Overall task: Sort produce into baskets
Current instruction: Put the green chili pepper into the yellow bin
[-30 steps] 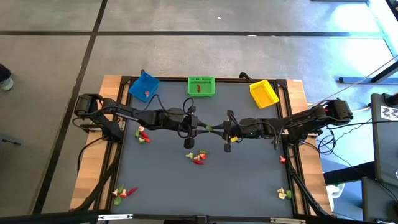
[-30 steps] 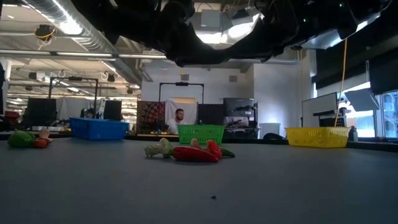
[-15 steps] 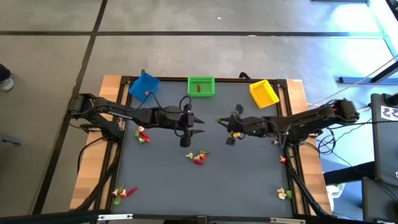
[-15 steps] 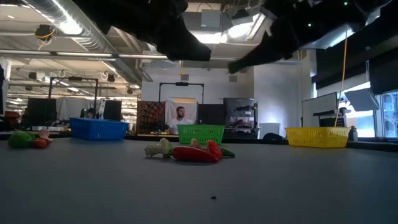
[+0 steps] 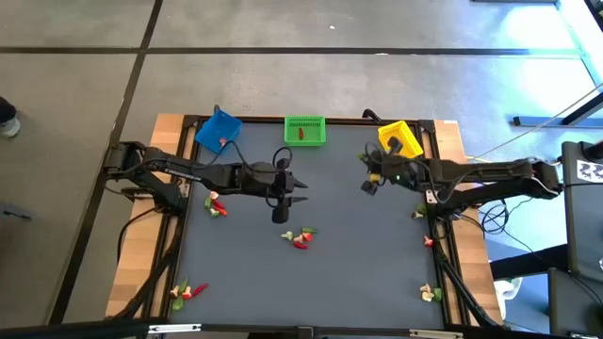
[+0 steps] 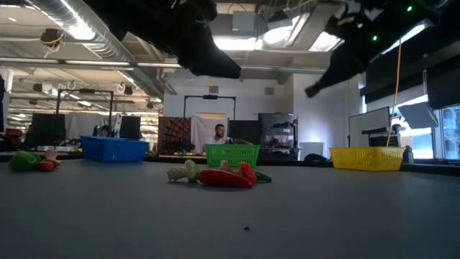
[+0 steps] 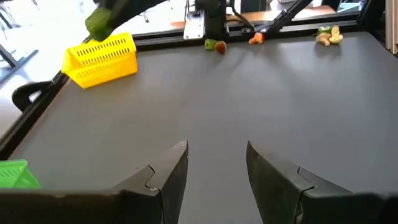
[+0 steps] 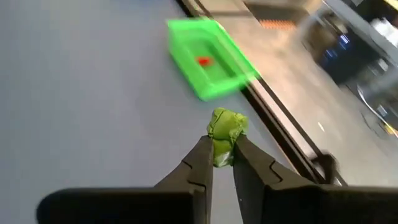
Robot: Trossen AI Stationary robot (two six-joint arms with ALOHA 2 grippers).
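Note:
My right gripper is shut on a small green produce piece and hangs above the table near the yellow basket; it also shows in the high view. My left gripper is open and empty, above the table's middle. The green basket, with a red piece inside, and the blue basket stand along the far edge. A small heap of red, green and whitish produce lies on the table near its middle. My right gripper pinches the green piece by its lower end between its two fingertips. Most of the piece sticks out beyond the fingertips. The piece is lifted clear of the table.
More produce lies in small heaps at the left, near left and near right, with a few pieces at the right edge. Dark bare table lies between the heaps. A person sits in the room behind.
My right gripper has gone from the table's middle toward the right and far edge, up to the yellow basket, carrying the green piece clear of the table. My left gripper has drawn back a little toward the left and then kept still.

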